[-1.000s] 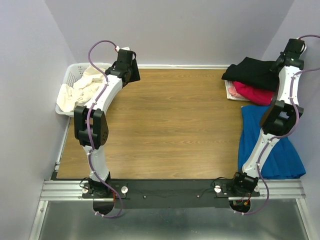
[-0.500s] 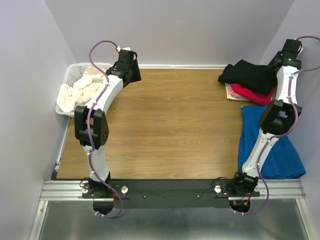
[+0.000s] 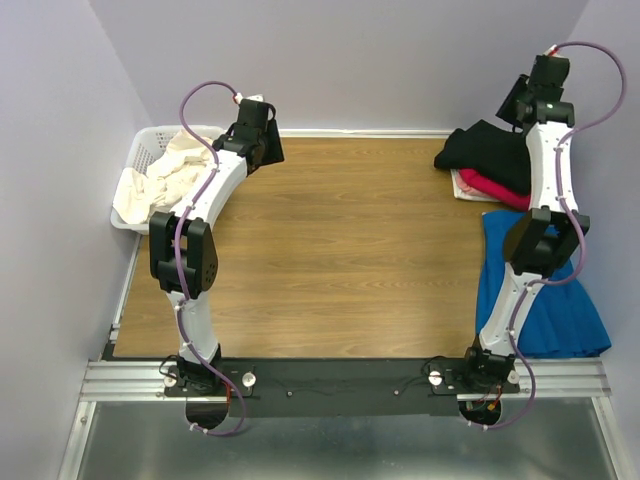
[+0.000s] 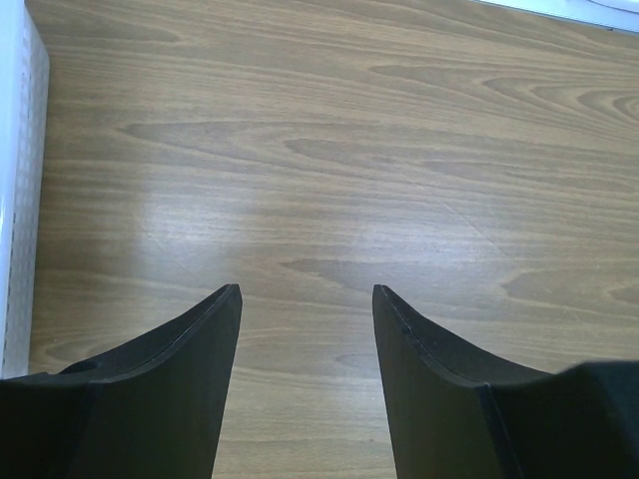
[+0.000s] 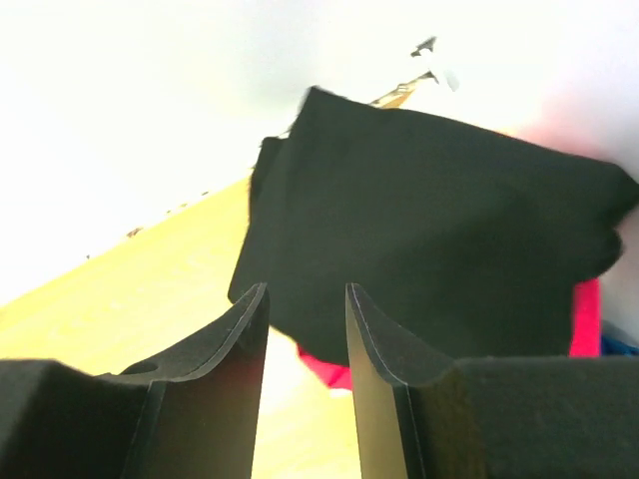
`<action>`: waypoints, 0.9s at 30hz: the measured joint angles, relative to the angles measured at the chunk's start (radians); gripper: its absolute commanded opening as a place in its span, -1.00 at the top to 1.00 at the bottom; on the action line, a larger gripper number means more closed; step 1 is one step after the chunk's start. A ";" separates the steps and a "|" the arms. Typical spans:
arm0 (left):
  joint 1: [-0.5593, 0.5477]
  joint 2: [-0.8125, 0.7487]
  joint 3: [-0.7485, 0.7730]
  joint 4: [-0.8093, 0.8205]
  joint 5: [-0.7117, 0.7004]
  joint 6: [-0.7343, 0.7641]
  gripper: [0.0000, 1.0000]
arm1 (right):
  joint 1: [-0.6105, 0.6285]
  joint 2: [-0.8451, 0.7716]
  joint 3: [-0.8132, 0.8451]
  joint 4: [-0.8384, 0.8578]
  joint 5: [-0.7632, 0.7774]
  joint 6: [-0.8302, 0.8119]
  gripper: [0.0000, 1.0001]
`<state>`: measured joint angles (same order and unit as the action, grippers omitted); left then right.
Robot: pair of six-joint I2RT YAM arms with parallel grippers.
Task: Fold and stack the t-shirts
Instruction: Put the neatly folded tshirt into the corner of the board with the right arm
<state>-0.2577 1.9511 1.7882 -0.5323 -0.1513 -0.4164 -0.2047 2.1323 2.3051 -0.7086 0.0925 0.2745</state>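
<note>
One cream t-shirt (image 3: 165,172) is lying heaped in the basket (image 3: 140,148), spilling over its near rim. Just right of the basket the left gripper (image 4: 307,291) is hovering, jaws spread and empty (the nearer arm, I judge). Far right of the basket, the black t-shirt (image 3: 486,148) is topping the red t-shirt (image 3: 492,186), the right gripper (image 5: 306,287) hanging above it, jaws parted, gripping nothing.
</note>
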 measured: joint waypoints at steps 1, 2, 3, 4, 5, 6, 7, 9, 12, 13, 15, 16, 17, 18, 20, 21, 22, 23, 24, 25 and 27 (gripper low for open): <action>0.000 0.000 0.000 0.000 0.004 0.000 -0.28 | 0.011 -0.005 -0.004 0.002 0.006 -0.003 0.10; -0.001 0.000 0.000 0.000 0.006 0.000 -0.28 | 0.023 -0.011 -0.011 0.005 0.018 -0.005 0.10; -0.002 0.000 -0.001 0.001 0.008 0.000 -0.28 | 0.032 -0.016 -0.022 0.005 0.035 -0.007 0.08; -0.003 0.000 -0.003 0.004 0.009 0.001 -0.28 | 0.038 -0.019 -0.029 0.005 0.056 -0.011 0.08; -0.004 0.000 -0.004 0.006 0.010 0.001 -0.28 | 0.040 -0.020 -0.033 0.005 0.076 -0.014 0.07; -0.005 0.000 -0.005 0.008 0.011 0.001 -0.28 | 0.040 -0.020 -0.038 0.005 0.096 -0.015 0.07; -0.006 0.000 -0.008 0.011 0.014 0.001 -0.28 | 0.040 -0.021 -0.045 0.005 0.115 -0.017 0.07; -0.006 0.000 -0.013 0.015 0.016 0.001 -0.28 | 0.040 -0.021 -0.058 0.006 0.128 -0.020 0.09; -0.006 0.000 -0.019 0.016 0.023 0.002 -0.28 | 0.037 -0.023 -0.088 0.009 0.117 -0.020 0.15; -0.006 0.000 -0.021 0.018 0.027 0.002 -0.28 | 0.037 -0.021 -0.094 0.009 0.105 -0.018 0.17; -0.006 0.000 -0.026 0.023 0.030 0.002 -0.28 | 0.037 -0.007 -0.098 0.012 0.082 -0.012 0.21; -0.006 0.000 -0.029 0.026 0.031 0.002 -0.28 | 0.037 0.004 -0.098 0.018 0.072 -0.009 0.21; -0.006 0.000 -0.033 0.028 0.032 0.004 -0.28 | 0.037 0.021 -0.099 0.025 0.063 -0.003 0.22; -0.006 0.000 -0.038 0.030 0.034 0.005 -0.28 | 0.037 0.040 -0.099 0.031 0.054 0.007 0.23; -0.006 0.000 -0.047 0.031 0.035 0.006 -0.28 | 0.039 0.072 -0.106 0.037 0.050 0.022 0.23; -0.006 0.000 -0.051 0.034 0.035 0.006 -0.28 | 0.039 0.084 -0.130 0.045 0.051 0.035 0.24; -0.006 0.000 -0.058 0.038 0.036 0.007 -0.28 | 0.039 0.088 -0.153 0.046 0.053 0.042 0.24; -0.006 0.000 -0.065 0.039 0.036 0.007 -0.28 | 0.039 0.091 -0.184 0.045 0.060 0.052 0.25; -0.006 0.000 -0.072 0.041 0.037 0.007 -0.28 | 0.039 0.091 -0.222 0.049 0.077 0.063 0.28; -0.006 0.000 -0.081 0.045 0.037 0.008 -0.28 | 0.039 0.091 -0.253 0.048 0.095 0.071 0.28; -0.006 0.000 -0.092 0.045 0.040 0.008 -0.28 | 0.038 0.091 -0.303 0.055 0.126 0.084 0.29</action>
<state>-0.2642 1.9511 1.6958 -0.4873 -0.1112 -0.4084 -0.1665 2.2234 2.0022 -0.6533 0.2188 0.3580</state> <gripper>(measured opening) 0.641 0.367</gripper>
